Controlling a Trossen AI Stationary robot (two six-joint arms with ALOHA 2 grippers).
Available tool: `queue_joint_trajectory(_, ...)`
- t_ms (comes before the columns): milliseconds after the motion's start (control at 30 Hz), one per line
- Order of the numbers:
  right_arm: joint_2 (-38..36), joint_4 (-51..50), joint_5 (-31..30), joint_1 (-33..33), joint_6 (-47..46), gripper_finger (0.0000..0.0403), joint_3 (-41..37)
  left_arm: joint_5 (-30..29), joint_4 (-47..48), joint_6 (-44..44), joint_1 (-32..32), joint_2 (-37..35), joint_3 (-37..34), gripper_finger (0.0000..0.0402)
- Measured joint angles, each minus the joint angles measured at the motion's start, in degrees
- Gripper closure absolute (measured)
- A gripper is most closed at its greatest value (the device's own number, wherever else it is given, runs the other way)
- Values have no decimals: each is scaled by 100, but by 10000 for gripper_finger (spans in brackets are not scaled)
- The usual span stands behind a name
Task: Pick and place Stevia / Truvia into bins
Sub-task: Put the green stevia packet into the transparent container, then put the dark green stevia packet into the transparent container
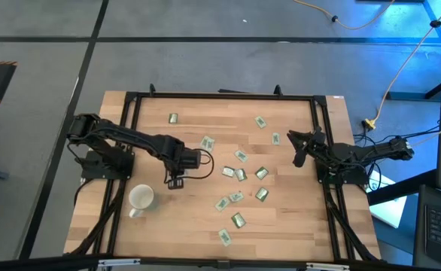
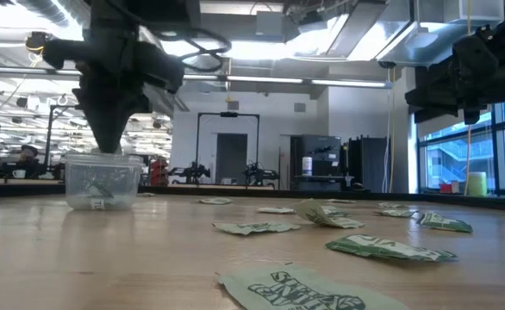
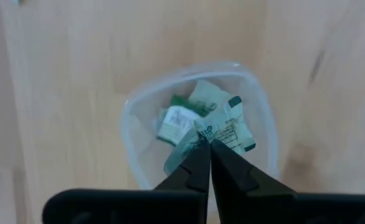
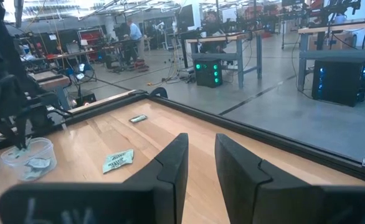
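The left gripper [image 3: 205,144] is right above the clear cup [image 1: 141,197], left of the table's [image 1: 198,233] middle, about halfway between front and back. Its fingers [image 3: 195,168] are pressed tip to tip, pinching the edge of one sachet [image 3: 223,127] just over the cup's mouth. That sachet is a small flat packet, white with green print and a dark green end, a little crumpled. Below it, inside the see-through cup, lie several more green and white packets [image 3: 177,121], heaped at angles. From table height the cup's walls [image 2: 102,181] show the packets through them.

The other sachets [image 1: 240,175] are scattered flat over the middle of the table, some toward the back edge, a few toward the front; up close they read as pale green rectangles with dark lettering [image 2: 308,288].

The right gripper [image 4: 201,155] hangs over the right edge of the table, fingers a small gap apart, holding nothing.
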State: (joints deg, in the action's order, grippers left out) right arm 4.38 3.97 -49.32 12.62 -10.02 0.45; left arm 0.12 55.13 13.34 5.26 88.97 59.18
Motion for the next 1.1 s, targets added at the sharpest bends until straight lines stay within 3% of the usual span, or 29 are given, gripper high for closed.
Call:
queue_joint_trajectory(233,-1,0,0,0,0,318,0,-188,-7,242,-26,0,-16,362)
queue_joint_trajectory(567,-1,-2,0,-1,0,318,0,-418,223,-298,-417,-353,298,321)
queue_joint_trajectory(733,0,0,0,0,0,318,0,-958,123,-559,-1107,-663,323,320)
queue_joint_trajectory(1100,0,0,-1,-2,0,318,0,-1172,-468,-1009,-3072,-265,323,319)
